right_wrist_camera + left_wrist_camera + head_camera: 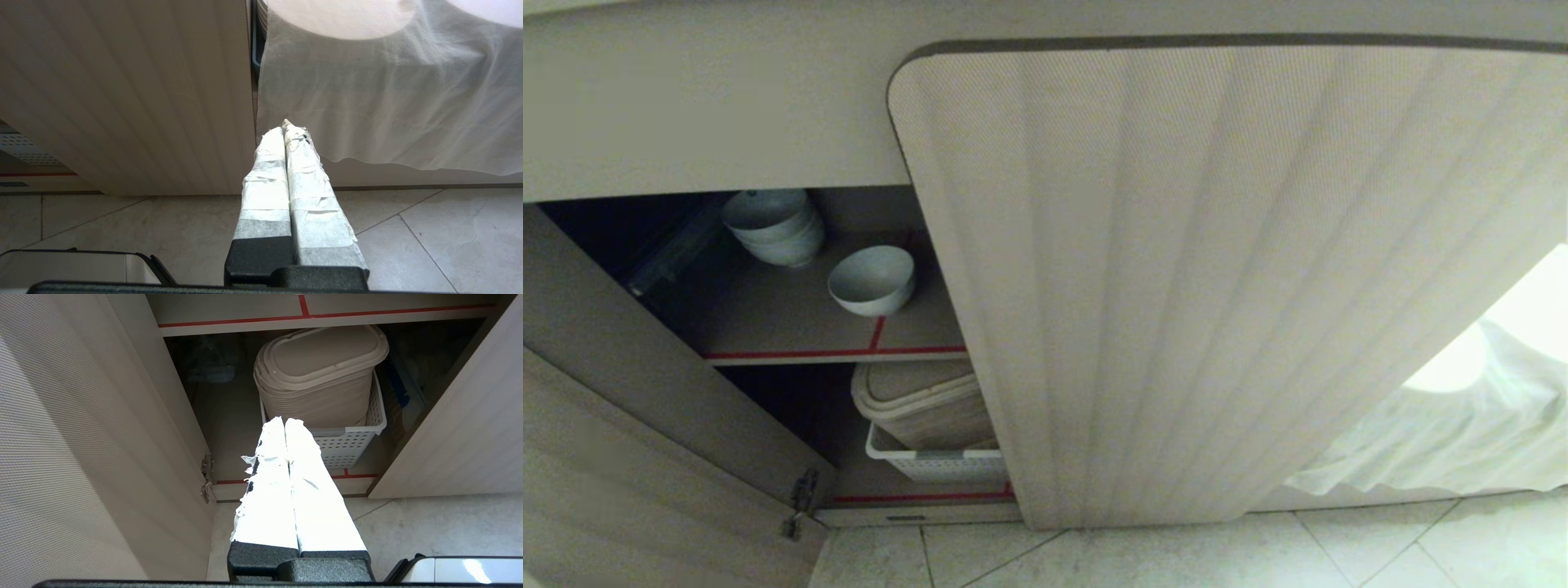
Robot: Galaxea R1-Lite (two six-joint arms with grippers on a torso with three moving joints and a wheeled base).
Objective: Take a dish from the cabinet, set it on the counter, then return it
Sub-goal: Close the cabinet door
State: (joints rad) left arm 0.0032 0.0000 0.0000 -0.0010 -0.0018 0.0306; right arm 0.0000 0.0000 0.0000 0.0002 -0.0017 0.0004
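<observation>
The dish [872, 280], a small white bowl, stands alone on the cabinet's upper brown shelf [792, 318], which is edged with red tape. The cabinet [1176, 269] has its left door swung open and its fluted right door hanging in front. My left gripper [284, 420] is shut and empty, low before the bottom compartment, pointing at a basket. My right gripper [284, 127] is shut and empty too, near the floor in front of the right door and a white cloth. Neither arm shows in the head view. The counter is out of view.
A pile of nested white bowls [774, 224] sits behind the dish. On the bottom shelf, a white perforated basket [351, 445] holds stacked beige tubs [322, 371]. The open left door [645, 441] stands at the left. A white cloth [1445, 425] hangs at the right. Pale floor tiles [1176, 559] lie below.
</observation>
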